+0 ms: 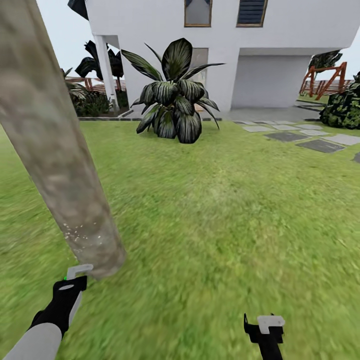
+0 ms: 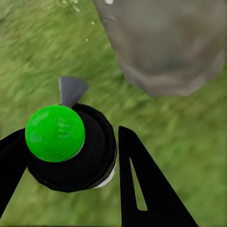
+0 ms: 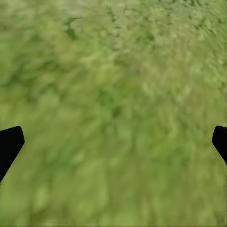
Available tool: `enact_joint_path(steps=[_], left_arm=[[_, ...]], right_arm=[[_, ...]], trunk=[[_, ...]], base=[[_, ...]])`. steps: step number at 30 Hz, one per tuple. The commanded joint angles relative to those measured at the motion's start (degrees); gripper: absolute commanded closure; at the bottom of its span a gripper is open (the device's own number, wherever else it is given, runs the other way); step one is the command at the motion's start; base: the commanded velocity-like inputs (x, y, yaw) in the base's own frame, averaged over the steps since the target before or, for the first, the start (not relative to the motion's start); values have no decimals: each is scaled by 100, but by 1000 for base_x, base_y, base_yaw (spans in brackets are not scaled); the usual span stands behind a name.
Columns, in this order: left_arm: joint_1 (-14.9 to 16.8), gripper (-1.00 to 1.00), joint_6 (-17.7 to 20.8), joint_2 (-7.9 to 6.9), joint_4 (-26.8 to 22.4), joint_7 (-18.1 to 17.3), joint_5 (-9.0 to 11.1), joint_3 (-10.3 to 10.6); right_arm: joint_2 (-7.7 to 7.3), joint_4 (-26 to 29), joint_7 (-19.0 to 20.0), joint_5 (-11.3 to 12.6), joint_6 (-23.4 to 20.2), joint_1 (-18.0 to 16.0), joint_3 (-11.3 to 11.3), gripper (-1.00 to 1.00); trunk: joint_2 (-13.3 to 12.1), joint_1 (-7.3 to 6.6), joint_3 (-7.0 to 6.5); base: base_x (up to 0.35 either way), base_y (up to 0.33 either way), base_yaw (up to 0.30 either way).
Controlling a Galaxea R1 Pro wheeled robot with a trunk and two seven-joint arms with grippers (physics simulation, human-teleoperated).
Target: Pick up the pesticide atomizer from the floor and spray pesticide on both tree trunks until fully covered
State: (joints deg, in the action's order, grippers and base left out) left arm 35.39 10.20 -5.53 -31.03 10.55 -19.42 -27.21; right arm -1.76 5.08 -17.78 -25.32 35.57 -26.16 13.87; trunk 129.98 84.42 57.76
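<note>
1. Pesticide atomizer (image 2: 71, 149) sits clamped between the black fingers (image 2: 146, 189) of the left gripper (image 1: 75, 277). It is a small black bottle, and its tip looks bright green, not red.
2. That left gripper hangs just beside the foot of the tree trunk (image 1: 55, 150), with the bottle's nozzle turned toward the trunk.
3. Tiny white specks of pesticide (image 1: 82, 232) dot the low part of the trunk, close above the gripper. The bark higher up looks bare.
4. Well away from the trunk, the right gripper (image 1: 265, 327) hangs over the grass (image 3: 113, 94). Its fingers are spread wide with nothing between them.
5. Green lawn (image 1: 225, 210) spreads out from the trunk on every side.
6. Far behind the trunk, a short palm (image 1: 172, 95) with striped dark leaves stands on the lawn.
7. Past the palm stands a white house (image 1: 270, 50).
8. Grey stepping slabs (image 1: 320, 145) lie in the grass, well apart from the trunk.
</note>
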Motion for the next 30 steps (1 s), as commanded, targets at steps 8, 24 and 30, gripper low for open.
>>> enact_joint_path(steps=[8,24,30], left_arm=[[3,100,17,57,-47,9,-43,9],[5,100,40,79,-70,316,-21,-15],[7,100,52,82,-70,308,-12,-29]], right_arm=[[0,-7,-32,-61,12,-3,28,-100],[0,-7,-32,-61,12,-3,28,-100],[0,-7,-32,-61,12,-3,28,-100]], trunk=[[2,1,5],[2,1,5],[2,1,5]], base=[[20,-259,69],[66,-272,81],[150,-262,275]])
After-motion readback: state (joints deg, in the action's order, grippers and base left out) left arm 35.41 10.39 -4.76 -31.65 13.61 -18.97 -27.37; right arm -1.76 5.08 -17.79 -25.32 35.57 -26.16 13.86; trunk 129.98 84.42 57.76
